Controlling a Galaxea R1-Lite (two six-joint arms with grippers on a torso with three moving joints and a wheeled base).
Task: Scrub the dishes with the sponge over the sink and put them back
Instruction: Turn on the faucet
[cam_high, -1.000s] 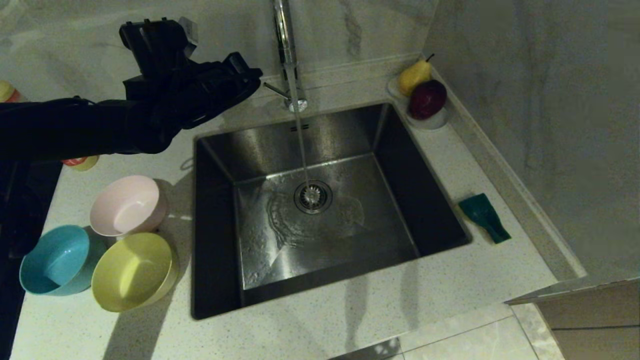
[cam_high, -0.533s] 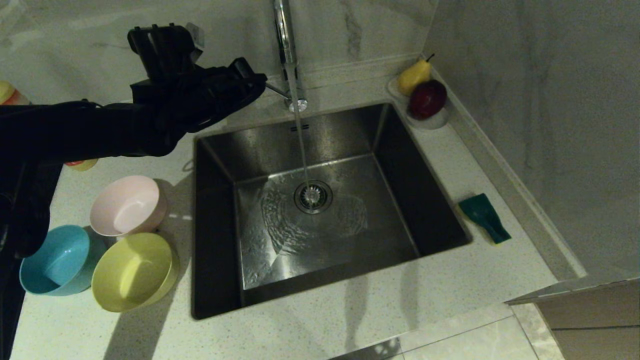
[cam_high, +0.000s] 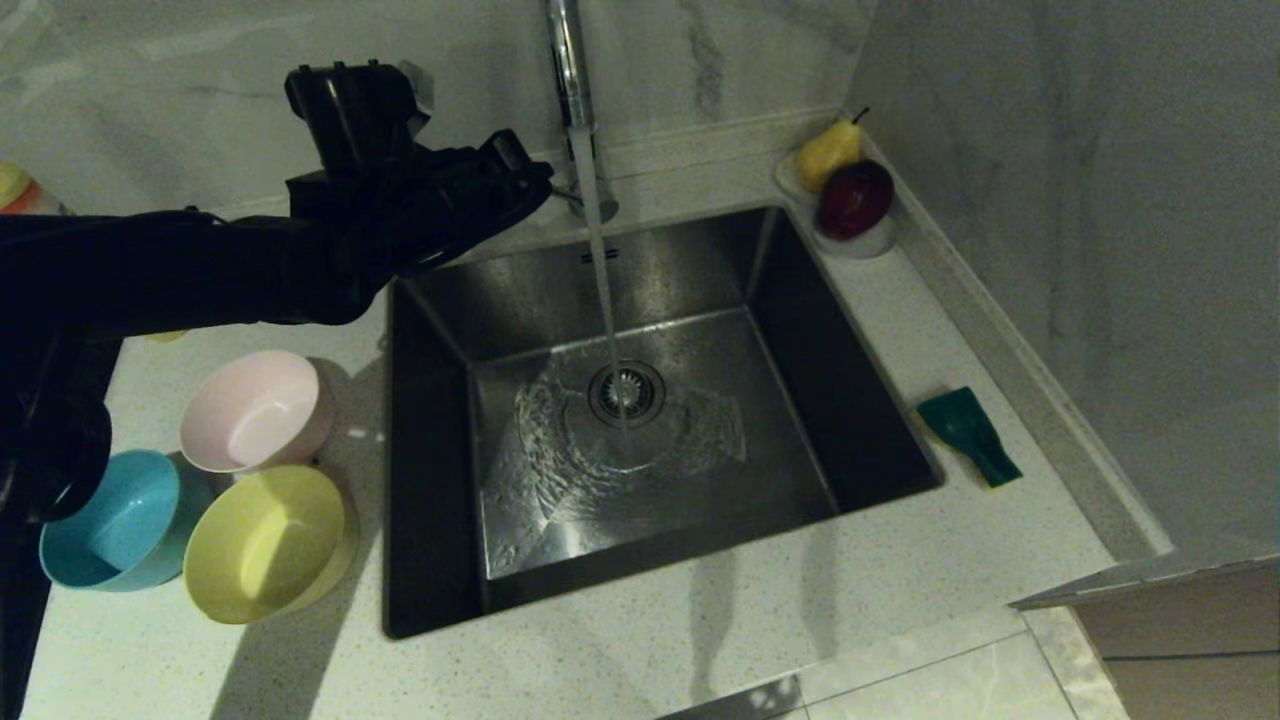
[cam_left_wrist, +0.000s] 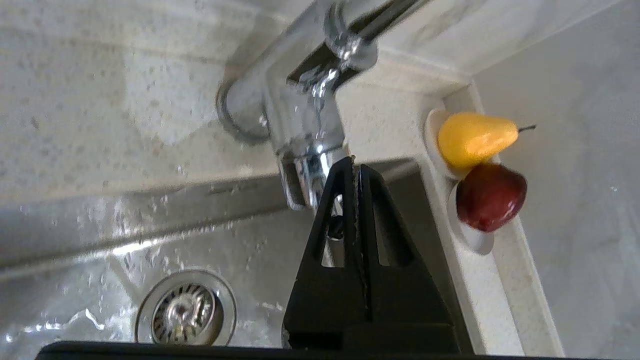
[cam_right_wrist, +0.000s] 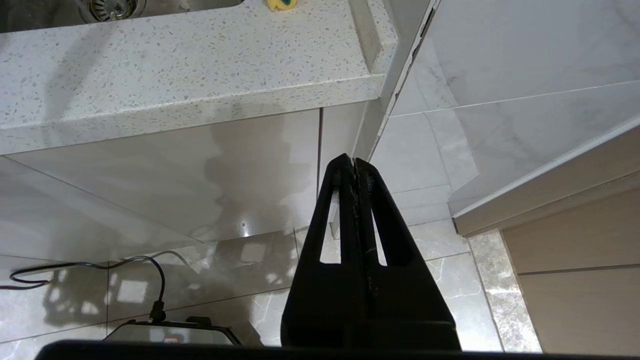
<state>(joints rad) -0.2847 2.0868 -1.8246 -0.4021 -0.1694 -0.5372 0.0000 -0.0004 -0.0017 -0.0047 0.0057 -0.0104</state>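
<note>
The dishes sit on the counter left of the sink (cam_high: 850, 440): a pale pink bowl (cam_high: 255, 410) farthest back, a light blue bowl (cam_high: 115, 520) nearest the left edge, and a yellow bowl (cam_high: 265, 545) in front, the three clustered rim to rim. I see the sponge (cam_high: 968, 435) lying green face up on the counter right of the basin, well apart from the bowls. My left gripper (cam_high: 535, 180) hangs over the far left corner of the sink, its fingers pressed together on nothing, with the tips just beside the base of the chrome tap (cam_left_wrist: 305, 165) (whether they touch the lever I cannot tell). Water (cam_high: 605, 300) runs from the spout onto the drain strainer (cam_high: 627, 392) and spreads over the basin floor. A white dish (cam_high: 860, 240) with a yellow pear (cam_high: 828, 152) and a dark red apple (cam_high: 855, 197) stands in the far right corner. My right gripper (cam_right_wrist: 355, 165) is parked above counter height, just past the counter's front edge, its fingers also fully together and empty, pointing at the tiled floor (cam_right_wrist: 440, 280).
</note>
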